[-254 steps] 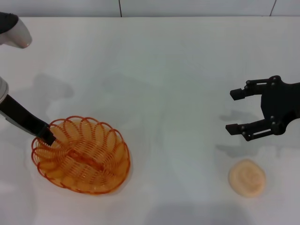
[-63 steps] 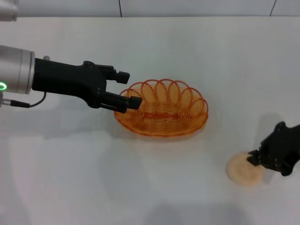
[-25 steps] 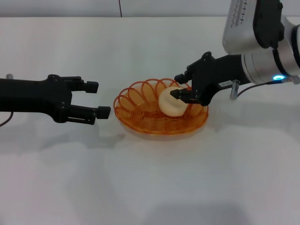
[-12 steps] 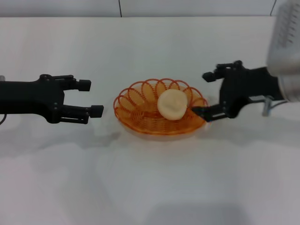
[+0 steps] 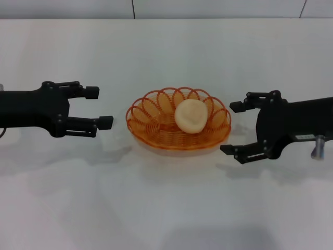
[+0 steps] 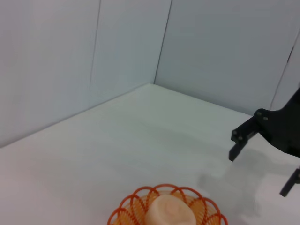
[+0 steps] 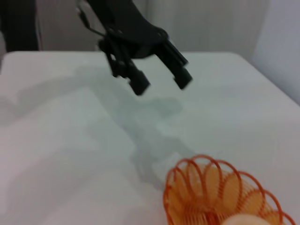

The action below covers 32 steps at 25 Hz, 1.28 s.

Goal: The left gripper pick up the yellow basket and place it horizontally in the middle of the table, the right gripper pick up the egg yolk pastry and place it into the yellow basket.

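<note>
The yellow basket (image 5: 156, 127) lies lengthwise across the middle of the white table (image 5: 166, 208). The egg yolk pastry (image 5: 191, 115) rests inside it, right of its centre. My left gripper (image 5: 99, 107) is open and empty, just left of the basket and apart from it. My right gripper (image 5: 232, 128) is open and empty, just right of the basket. In the left wrist view the basket (image 6: 126, 210) with the pastry (image 6: 169, 212) shows low down, and the right gripper (image 6: 262, 157) beyond. In the right wrist view the basket (image 7: 187, 187) and the left gripper (image 7: 161, 80) show.
A grey tiled wall (image 5: 208, 8) runs along the table's far edge. Nothing else stands on the table.
My right gripper has drawn back to the right and lower, away from the basket, leaving the pastry inside. My left gripper has opened and moved up and across.
</note>
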Motion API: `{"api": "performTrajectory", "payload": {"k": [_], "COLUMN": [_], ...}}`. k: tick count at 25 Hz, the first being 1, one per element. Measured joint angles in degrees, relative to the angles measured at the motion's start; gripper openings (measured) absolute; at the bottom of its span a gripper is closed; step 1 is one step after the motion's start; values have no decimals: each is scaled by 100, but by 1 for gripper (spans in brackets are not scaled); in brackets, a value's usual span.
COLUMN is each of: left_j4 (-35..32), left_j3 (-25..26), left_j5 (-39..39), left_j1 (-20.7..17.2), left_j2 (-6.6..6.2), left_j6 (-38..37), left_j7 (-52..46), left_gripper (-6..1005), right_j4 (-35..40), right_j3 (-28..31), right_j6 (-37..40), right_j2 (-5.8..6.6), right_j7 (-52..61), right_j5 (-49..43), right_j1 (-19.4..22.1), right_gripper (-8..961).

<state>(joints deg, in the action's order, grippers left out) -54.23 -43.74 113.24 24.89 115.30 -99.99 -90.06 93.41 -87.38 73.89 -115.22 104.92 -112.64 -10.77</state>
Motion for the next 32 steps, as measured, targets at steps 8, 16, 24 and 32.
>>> {"api": "performTrajectory", "payload": {"k": [8,16,24,32], "left_j4": [45,97,106,139], "left_j3": [7,0,-5,-161], "left_j5": [-95,-187,-188,-130], "left_j1": [44,50,27,97], "left_j2": [16,33,31,47], "left_j6": [5,-51,-61,-297], "left_j7": [48,51,85,176], "left_gripper": [881,881,881,881], "right_j4": [-707,-820,-848,-863], "right_j3": [763,1056,1181,1149], "right_j6": [519,923,1098,1078], "right_j2": [3,8,18,17], "right_j7": [-1513,-1684,-1687,-1690], "right_j5": [1313,1469,1459,1415], "right_j1": [164,164,164,114], "right_gripper": [862,861,860,859]}}
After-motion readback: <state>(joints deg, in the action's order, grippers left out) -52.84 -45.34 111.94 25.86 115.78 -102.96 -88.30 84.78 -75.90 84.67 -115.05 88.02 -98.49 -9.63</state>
